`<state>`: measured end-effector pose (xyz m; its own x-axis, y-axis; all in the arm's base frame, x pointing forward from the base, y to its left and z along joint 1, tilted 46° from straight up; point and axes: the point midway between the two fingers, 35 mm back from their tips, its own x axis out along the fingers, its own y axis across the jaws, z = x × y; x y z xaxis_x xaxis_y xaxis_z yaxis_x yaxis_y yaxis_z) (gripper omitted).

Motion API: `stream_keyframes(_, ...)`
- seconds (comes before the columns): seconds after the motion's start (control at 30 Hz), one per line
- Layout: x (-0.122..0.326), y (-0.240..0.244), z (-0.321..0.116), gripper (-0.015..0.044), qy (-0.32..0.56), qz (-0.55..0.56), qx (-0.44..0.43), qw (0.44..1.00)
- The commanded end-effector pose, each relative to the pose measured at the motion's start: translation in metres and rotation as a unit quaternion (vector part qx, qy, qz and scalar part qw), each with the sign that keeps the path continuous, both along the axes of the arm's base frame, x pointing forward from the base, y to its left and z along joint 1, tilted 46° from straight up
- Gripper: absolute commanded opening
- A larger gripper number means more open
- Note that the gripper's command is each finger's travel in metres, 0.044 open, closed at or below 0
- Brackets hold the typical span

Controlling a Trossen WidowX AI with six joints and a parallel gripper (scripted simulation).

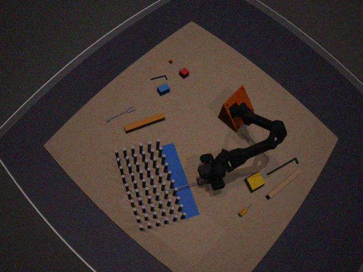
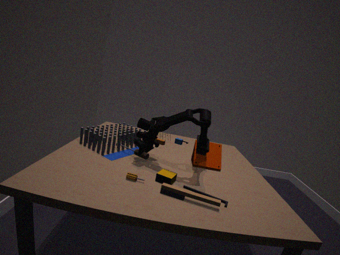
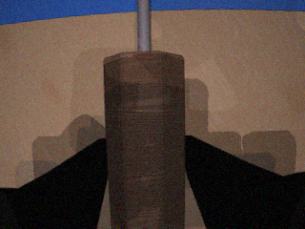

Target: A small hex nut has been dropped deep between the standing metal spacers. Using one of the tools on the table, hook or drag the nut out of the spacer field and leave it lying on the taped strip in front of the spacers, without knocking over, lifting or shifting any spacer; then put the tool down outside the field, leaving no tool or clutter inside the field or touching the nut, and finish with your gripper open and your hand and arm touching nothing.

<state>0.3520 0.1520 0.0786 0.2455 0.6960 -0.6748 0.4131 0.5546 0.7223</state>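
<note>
My gripper [image 3: 145,145] is shut on the brown wooden handle [image 3: 145,110] [image 1: 200,182] [image 2: 142,154] of a tool with a thin metal rod [image 3: 144,29] [image 1: 187,185] [image 2: 127,147]. The gripper is low, beside the robot's side of the blue taped strip [image 1: 190,202] [image 2: 115,156]. The rod crosses above the strip, and its far end reaches in between the front spacers [image 1: 174,191] [image 2: 102,145]. The spacers stand upright in rows. The rod's tip is too small and dark to make out. I cannot see the hex nut in any view.
A yellow block [image 1: 254,181] [image 2: 166,176], a black hooked tool [image 1: 281,166], a wooden stick [image 1: 283,183] and a screwdriver [image 1: 243,211] [image 2: 132,176] lie on the robot's near side. An orange bar [image 1: 144,122], a grey forked tool [image 1: 119,114], blue and red blocks and a small hex key lie beyond the field.
</note>
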Motion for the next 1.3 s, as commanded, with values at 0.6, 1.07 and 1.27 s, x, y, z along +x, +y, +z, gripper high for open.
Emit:
stream_keyframes(0.6,0.013,-0.003,-0.004,0.0,-0.002,0.002,0.001,1.0)
stream_keyframes(1.07,0.022,-0.005,-0.007,0.0,-0.003,0.002,0.001,1.0)
stream_keyframes(1.27,0.025,-0.006,-0.008,0.0,-0.003,0.002,0.001,1.0)
